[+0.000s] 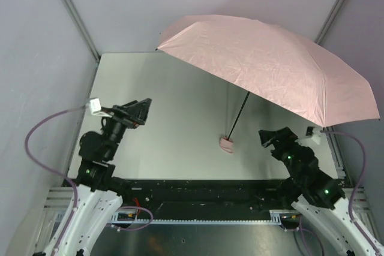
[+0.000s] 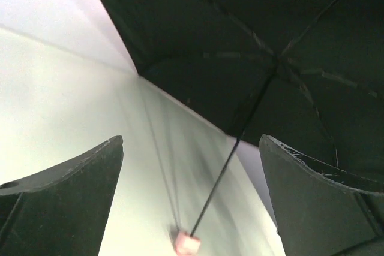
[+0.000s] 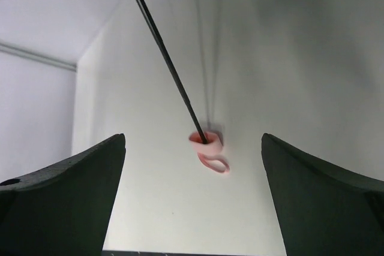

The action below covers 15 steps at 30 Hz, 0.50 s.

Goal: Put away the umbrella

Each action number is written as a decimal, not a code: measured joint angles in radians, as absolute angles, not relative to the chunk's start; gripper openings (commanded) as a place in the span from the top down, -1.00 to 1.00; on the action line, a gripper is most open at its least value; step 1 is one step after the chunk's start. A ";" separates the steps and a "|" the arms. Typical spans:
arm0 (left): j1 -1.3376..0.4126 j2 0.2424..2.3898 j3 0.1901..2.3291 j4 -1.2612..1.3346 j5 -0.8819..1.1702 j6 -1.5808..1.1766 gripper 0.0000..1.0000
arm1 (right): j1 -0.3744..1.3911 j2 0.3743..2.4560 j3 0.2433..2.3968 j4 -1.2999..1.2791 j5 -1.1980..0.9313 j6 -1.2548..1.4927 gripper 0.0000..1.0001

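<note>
Listing from the near edge outward.

**Surface and room:** one pale matte table (image 1: 174, 88), with a black strip and a slotted metal rail (image 1: 198, 222) along its near edge. Plain grey-white walls (image 1: 120, 4) close in the left, far and right sides. A metal corner post (image 1: 72, 13) stands at each back corner.

**Count:** two arms, two grippers, one umbrella, two lilac cables (image 1: 27, 142) (one looping outside each arm).

**Left gripper (image 1: 139, 112):** raised over the table's left side, jaws spread wide, nothing between them.

**Right gripper (image 1: 271, 136):** low over the table's near right, jaws likewise spread wide and holding nothing.

**Umbrella (image 1: 270, 64):** fully open and tilted.
- The small pink handle (image 1: 227, 144) rests on the table between the two grippers, nearer the right one and touching neither.
- Its strap loop (image 3: 213, 163) lies just beside it.
- The thin black shaft (image 1: 240, 112) slants up and away to the right.
- The pale pink canopy spreads over the table's far right (its underside reads dark from the left wrist).

**In the way:**
- The canopy hides the table's far right corner and part of the right wall.
- Its lower rim hangs over the right arm's wrist.
- The shaft crosses the right wrist view between the fingers.
</note>
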<state>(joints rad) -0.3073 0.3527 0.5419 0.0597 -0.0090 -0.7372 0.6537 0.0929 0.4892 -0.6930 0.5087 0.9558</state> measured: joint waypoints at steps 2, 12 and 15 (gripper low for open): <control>-0.307 0.430 0.542 0.068 0.062 -0.752 -0.96 | 0.653 0.154 0.444 -0.646 0.478 0.970 -0.99; -0.308 0.621 0.543 0.109 0.360 -0.767 -0.99 | 0.570 0.570 0.360 -0.183 0.231 0.865 -0.99; -0.308 0.641 0.543 0.120 0.431 -0.784 -0.99 | 0.376 0.678 0.349 0.001 0.048 0.832 -0.96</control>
